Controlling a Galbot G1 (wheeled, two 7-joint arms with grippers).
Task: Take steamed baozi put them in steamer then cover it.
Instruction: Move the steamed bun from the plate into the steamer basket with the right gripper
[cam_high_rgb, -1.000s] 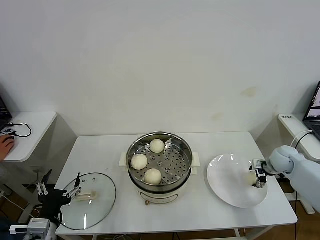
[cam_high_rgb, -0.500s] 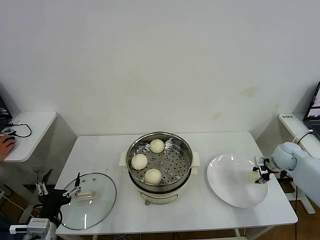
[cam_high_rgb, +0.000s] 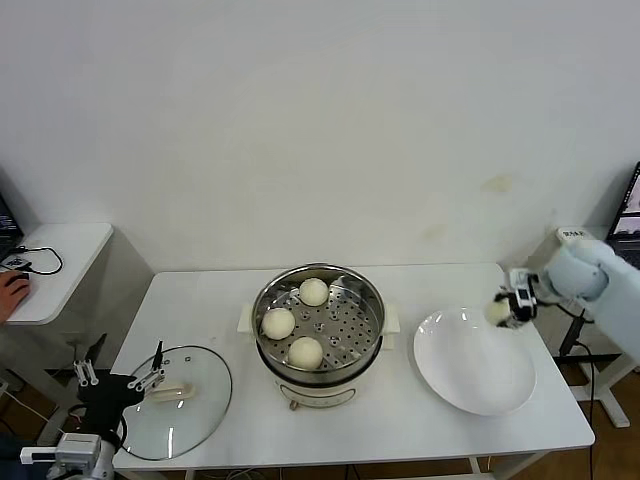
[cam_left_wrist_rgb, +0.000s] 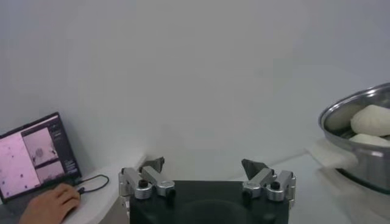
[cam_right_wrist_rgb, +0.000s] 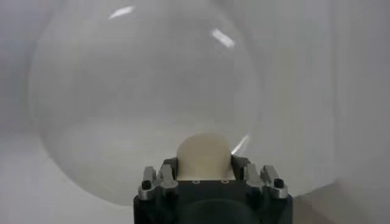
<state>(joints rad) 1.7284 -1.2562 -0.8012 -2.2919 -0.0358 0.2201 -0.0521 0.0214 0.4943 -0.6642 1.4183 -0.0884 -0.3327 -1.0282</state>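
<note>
Right gripper (cam_high_rgb: 505, 309) fingers grasp a bun (cam_high_rgb: 497, 312) above the plate (cam_high_rgb: 470, 375); left gripper (cam_high_rgb: 120, 380) (parked near the lid (cam_high_rgb: 190, 415)) has its fingers spread.

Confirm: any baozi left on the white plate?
No. In the head view the plate is bare; three baozi sit in the steamer and the right gripper holds the fourth baozi above the plate's rim.
</note>
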